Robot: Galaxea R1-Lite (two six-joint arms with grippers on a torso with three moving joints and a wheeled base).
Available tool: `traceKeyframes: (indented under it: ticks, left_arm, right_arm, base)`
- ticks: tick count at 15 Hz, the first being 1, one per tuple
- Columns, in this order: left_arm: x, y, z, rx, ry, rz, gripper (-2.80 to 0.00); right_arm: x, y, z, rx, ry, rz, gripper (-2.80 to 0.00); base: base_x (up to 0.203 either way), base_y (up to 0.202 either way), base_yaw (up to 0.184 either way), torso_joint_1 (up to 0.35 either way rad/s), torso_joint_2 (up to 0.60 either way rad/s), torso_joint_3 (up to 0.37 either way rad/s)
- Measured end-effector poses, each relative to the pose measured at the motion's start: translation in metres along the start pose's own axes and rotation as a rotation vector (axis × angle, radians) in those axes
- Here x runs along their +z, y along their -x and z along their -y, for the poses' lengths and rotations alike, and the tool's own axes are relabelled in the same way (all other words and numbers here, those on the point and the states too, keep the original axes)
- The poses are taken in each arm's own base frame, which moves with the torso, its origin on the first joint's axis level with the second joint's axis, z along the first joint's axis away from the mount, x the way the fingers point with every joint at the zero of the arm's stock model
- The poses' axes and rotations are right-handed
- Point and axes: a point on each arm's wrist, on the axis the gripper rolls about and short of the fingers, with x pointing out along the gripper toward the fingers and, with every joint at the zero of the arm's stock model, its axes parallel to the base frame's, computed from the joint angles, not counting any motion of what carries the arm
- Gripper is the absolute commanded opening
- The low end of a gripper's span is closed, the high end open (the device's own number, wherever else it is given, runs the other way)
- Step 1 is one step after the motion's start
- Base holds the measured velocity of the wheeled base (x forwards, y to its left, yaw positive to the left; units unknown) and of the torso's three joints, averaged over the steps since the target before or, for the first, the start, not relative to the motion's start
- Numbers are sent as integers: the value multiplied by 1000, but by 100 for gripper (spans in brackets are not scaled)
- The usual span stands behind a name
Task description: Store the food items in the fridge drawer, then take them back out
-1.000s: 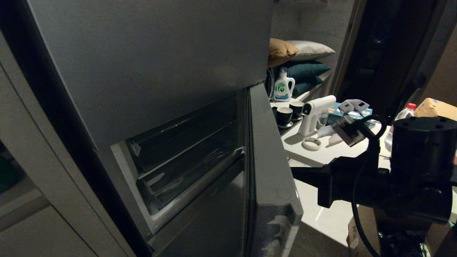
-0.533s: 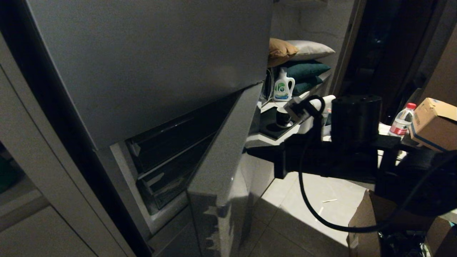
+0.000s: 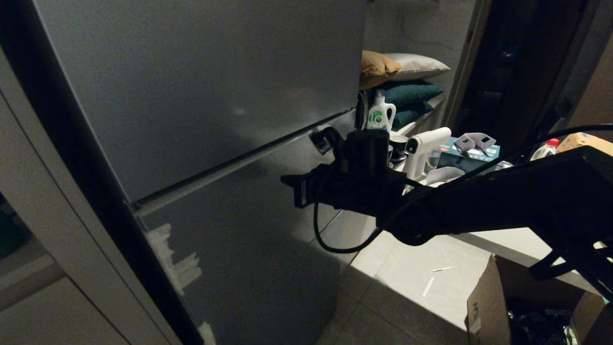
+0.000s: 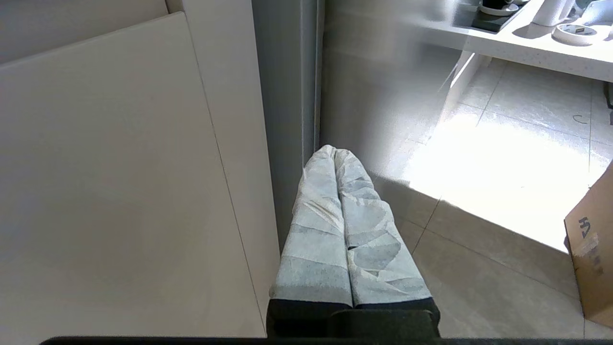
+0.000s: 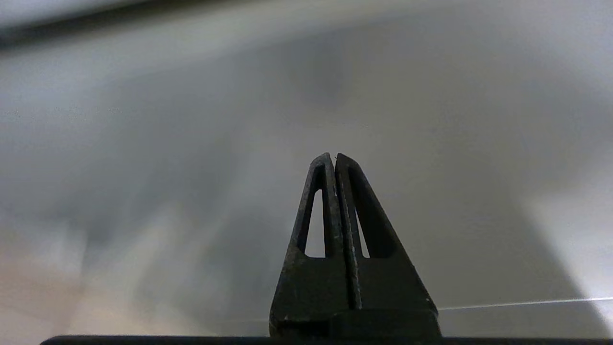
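- The fridge's lower door (image 3: 249, 239) is nearly shut but still slightly ajar under the upper door (image 3: 191, 86), both flat dark grey panels; they hide the fridge drawer and any food item, so neither can be seen.
- The right gripper (image 5: 334, 155) points at the lower door's grey face, its black jaws pressed together with nothing between them. In the head view the right arm (image 3: 479, 206) reaches in from the right, its wrist just in front of the seam between the two doors; whether the tips touch the panel cannot be told.
- The left gripper (image 4: 335, 152) hangs low beside the fridge's bottom edge, its paper-wrapped jaws together and empty, above the tiled floor (image 4: 479, 191).
- Right of the fridge stands a white tabletop (image 3: 522, 239) crowded with things: a white spray gun (image 3: 424, 148), dark cups (image 3: 397, 141), a teal box (image 3: 467, 158) and a clear water bottle (image 3: 543, 151) with a red cap.
- Behind it, a detergent bottle (image 3: 380, 115) stands below stacked cushions (image 3: 407, 79).
- A cardboard box (image 3: 498, 306) sits open on the floor at lower right.
- Pale cabinet panels (image 4: 105, 182) flank the fridge on the left.
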Motion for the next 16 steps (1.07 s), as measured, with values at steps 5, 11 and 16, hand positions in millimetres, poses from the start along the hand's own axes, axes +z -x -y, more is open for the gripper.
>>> traceKeyframes:
  ticks: [5, 11, 16]
  left_arm:
    - [0, 0, 0, 0, 0, 0, -280]
    - [0, 0, 0, 0, 0, 0, -280]
    - [0, 0, 0, 0, 0, 0, -280]
  right_arm:
    - [1, 36, -26, -3, -3, -43, -280]
    - [57, 225, -69, -131, 69, 105, -280]
    - [13, 401, -75, -621, 177, 183, -280]
  base:
    - [0, 0, 0, 0, 0, 0]
    - [0, 0, 0, 0, 0, 0]
    - [0, 0, 0, 0, 0, 0]
